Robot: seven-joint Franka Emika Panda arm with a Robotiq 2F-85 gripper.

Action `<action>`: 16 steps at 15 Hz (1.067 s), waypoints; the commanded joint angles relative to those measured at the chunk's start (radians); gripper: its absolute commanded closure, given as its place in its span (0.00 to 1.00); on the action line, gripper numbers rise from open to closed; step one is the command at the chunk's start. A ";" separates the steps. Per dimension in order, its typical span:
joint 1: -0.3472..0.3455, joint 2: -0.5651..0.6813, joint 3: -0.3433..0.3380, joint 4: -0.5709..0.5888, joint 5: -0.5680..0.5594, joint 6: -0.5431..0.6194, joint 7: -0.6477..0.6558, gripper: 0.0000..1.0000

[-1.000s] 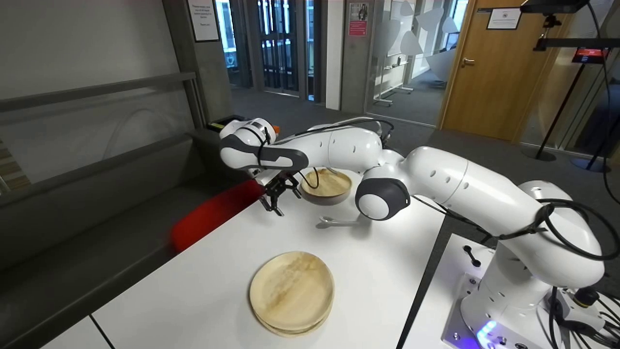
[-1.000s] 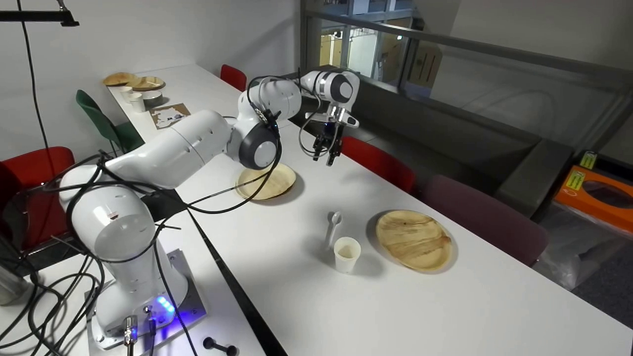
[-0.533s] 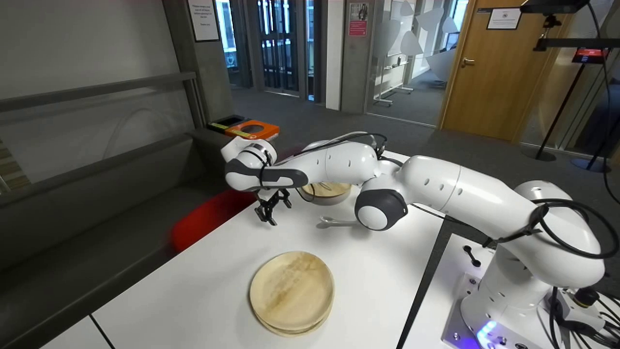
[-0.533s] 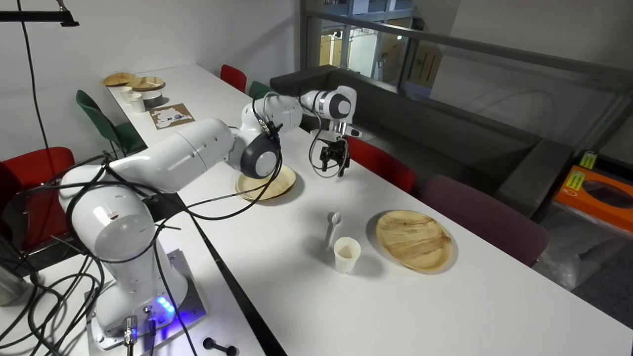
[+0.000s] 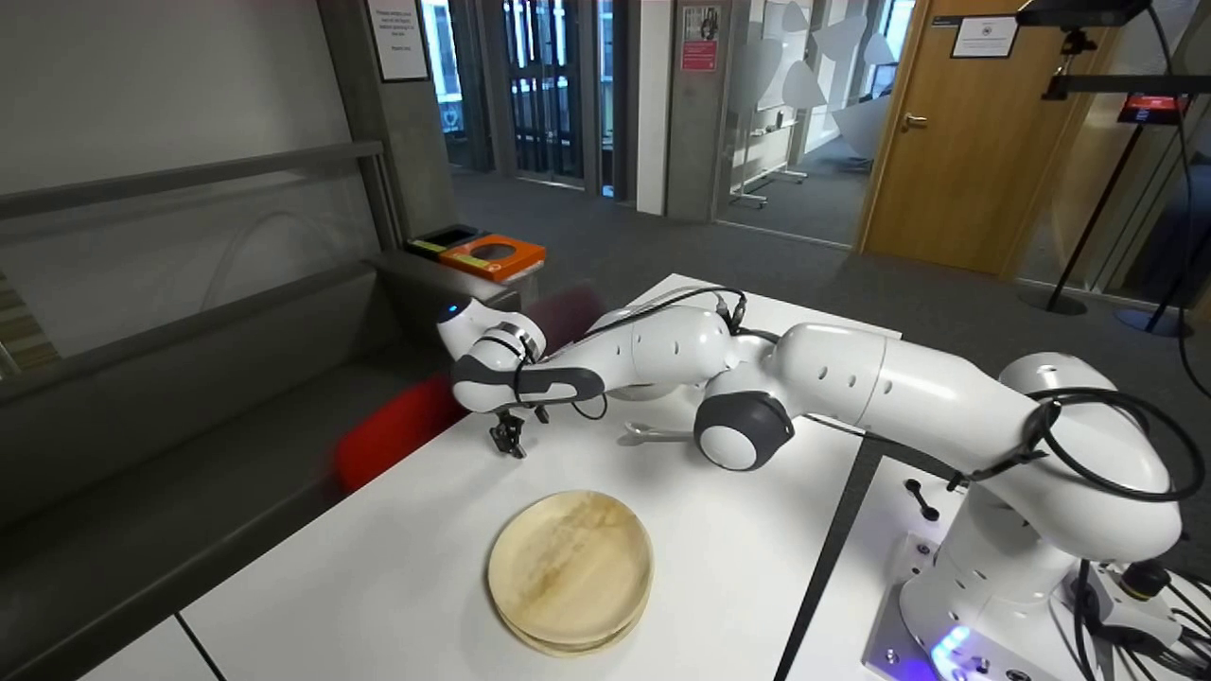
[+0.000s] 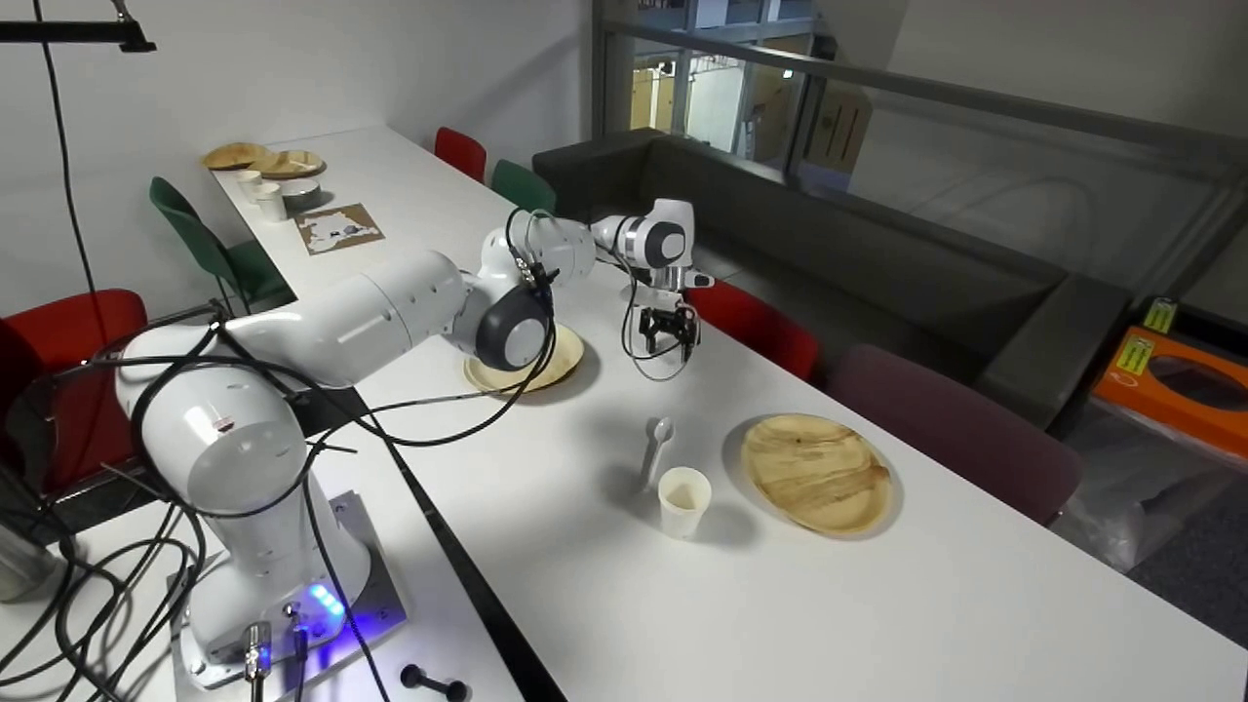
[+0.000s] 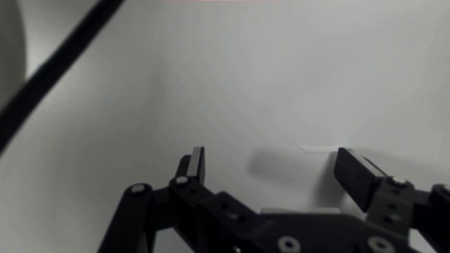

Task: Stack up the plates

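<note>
A stack of pale tan round plates (image 5: 570, 567), seemingly two, lies on the white table in an exterior view. It also shows in an exterior view (image 6: 554, 369), partly behind the arm and cables. A separate larger tan plate (image 6: 817, 475) lies flat on the other side of the spoon; in an exterior view the arm hides nearly all of it. My gripper (image 5: 528, 435) is open and empty, low over the table near its far edge, beside the stack and apart from both. It also shows in an exterior view (image 6: 669, 343). In the wrist view (image 7: 270, 154) only table lies between the fingers.
A pale cup (image 6: 684, 502) and a white spoon (image 6: 658, 450) stand and lie between stack and lone plate. A red chair (image 5: 402, 430) and dark bench (image 5: 189, 445) border the table edge. A small pale strip (image 7: 318, 149) lies by one fingertip. A dark cable (image 7: 52, 70) crosses the wrist view.
The arm and open gripper have come down toward the table, and slightly nearer the stack's side. The arm now covers the lone plate in an exterior view. The plates, cup and spoon have not moved.
</note>
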 commanded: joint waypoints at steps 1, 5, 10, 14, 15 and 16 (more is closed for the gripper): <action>0.012 -0.004 -0.011 0.005 -0.026 0.047 -0.090 0.00; 0.025 -0.008 -0.010 -0.001 -0.031 0.076 -0.146 0.00; 0.046 -0.027 -0.015 0.002 -0.037 0.064 -0.118 0.00; 0.061 -0.055 -0.017 0.002 -0.040 0.037 -0.101 0.00; 0.064 -0.056 -0.019 0.007 -0.039 0.041 -0.081 0.00; 0.065 -0.061 -0.018 0.007 -0.036 0.039 -0.067 0.00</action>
